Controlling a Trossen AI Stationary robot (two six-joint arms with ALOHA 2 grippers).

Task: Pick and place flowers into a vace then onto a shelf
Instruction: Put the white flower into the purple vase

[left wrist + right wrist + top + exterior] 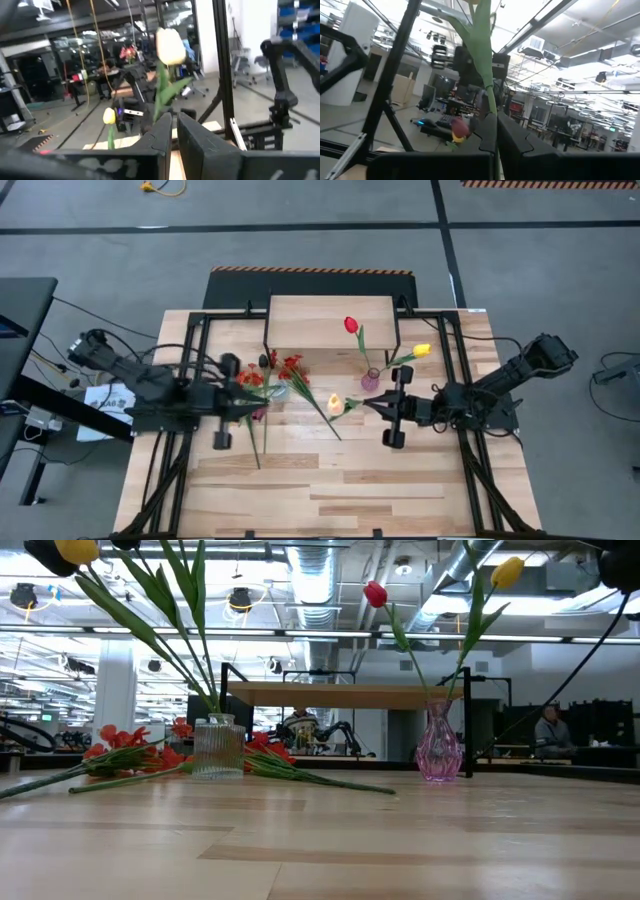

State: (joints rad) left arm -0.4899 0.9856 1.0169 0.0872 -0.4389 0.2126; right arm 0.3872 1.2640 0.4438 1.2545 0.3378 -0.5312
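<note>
Bare slatted worktop [320,840] lies closest, pale and smooth. Your left hand [262,409] is pointed toward a cream tulip's stem [162,95], bloom [171,46] up ahead of the fingers; your right hand [371,407] pinches that green stem [485,60] — probably light, springy plastic, so grip low. Loose flowers [130,755] lie beside the ribbed glass vase [219,748]; the pink vase [438,746] stands before the shelf [332,321].
</note>
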